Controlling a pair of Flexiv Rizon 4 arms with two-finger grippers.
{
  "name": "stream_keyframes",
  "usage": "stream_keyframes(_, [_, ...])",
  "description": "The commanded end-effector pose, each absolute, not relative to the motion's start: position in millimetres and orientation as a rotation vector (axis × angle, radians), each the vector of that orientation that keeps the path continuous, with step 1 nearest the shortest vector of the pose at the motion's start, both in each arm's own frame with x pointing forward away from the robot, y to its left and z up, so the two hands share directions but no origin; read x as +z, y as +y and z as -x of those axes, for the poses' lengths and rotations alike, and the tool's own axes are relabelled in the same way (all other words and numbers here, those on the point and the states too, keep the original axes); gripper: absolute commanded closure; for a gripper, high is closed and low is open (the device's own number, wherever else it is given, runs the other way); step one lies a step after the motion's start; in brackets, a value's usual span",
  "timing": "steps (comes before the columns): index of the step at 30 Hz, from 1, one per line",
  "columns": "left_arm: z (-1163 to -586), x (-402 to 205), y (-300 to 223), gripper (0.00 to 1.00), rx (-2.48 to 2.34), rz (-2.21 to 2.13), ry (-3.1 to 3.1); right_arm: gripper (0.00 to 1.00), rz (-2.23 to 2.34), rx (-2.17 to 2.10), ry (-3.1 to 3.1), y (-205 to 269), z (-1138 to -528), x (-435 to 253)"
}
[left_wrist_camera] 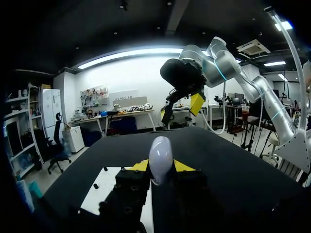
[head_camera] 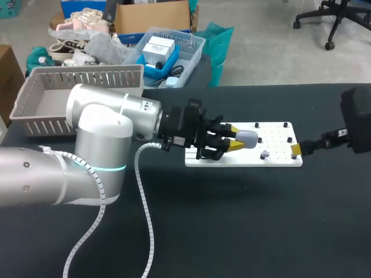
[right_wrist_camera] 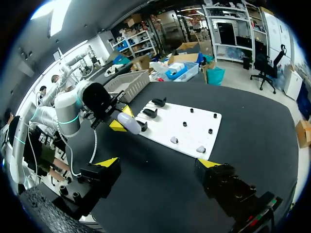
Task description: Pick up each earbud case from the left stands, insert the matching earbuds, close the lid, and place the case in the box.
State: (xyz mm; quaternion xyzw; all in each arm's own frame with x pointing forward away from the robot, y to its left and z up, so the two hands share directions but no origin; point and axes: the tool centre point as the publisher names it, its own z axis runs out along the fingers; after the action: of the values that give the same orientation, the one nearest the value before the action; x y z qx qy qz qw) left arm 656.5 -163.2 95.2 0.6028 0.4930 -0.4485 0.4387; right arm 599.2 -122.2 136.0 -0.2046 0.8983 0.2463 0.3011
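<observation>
One case is held over the white board by the left gripper in head view; left wrist: fingers clamp it both sides; right wrist: right gripper spread wide, empty, earbuds on board, so inserting, closing, boxing prob. remain.

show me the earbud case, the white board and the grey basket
earbud case (head_camera: 247,138): head view, its rounded shell
white board (head_camera: 232,160): head view, bare near edge
grey basket (head_camera: 69,75): head view, slatted far wall

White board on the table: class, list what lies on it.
On the white board: black pegs, black stands, two earbuds. In the head view the left gripper with its case covers the stands' end.
</observation>
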Motion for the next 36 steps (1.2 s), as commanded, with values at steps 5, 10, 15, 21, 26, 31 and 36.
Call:
stream_keyframes(5, [-656.1, 86.3, -157.9, 1.0, -1.127, -1.474, 1.24, 0.0, 0.546, 0.629, 2.384, -103.9, -599.0, 132.4])
stream_keyframes(10, [-656.0, 84.6, -157.4, 1.0, -1.113, -1.482, 1.251, 0.0, 0.565, 0.634, 2.391, -95.5, -596.9, 129.3])
stream_keyframes(15, [-656.0, 84.6, -157.4, 1.0, -1.113, -1.482, 1.251, 0.0, 0.583, 0.637, 2.403, -82.3, -594.1, 125.2])
stream_keyframes(21, [-656.0, 84.6, -157.4, 1.0, -1.113, -1.482, 1.251, 0.0, 0.567, 0.631, 2.444, -68.5, -597.4, 120.1])
stream_keyframes(26, [-656.0, 84.6, -157.4, 1.0, -1.113, -1.482, 1.251, 0.0, 0.563, 0.638, 2.474, -55.7, -602.5, 113.4])
stream_keyframes(31, [-656.0, 84.6, -157.4, 1.0, -1.113, -1.482, 1.251, 0.0, 0.582, 0.634, 2.485, -44.6, -607.0, 108.8])
stream_keyframes(36, [-656.0, 84.6, -157.4, 1.0, -1.113, -1.482, 1.251, 0.0, 0.584, 0.603, 2.484, -39.9, -614.3, 105.6])
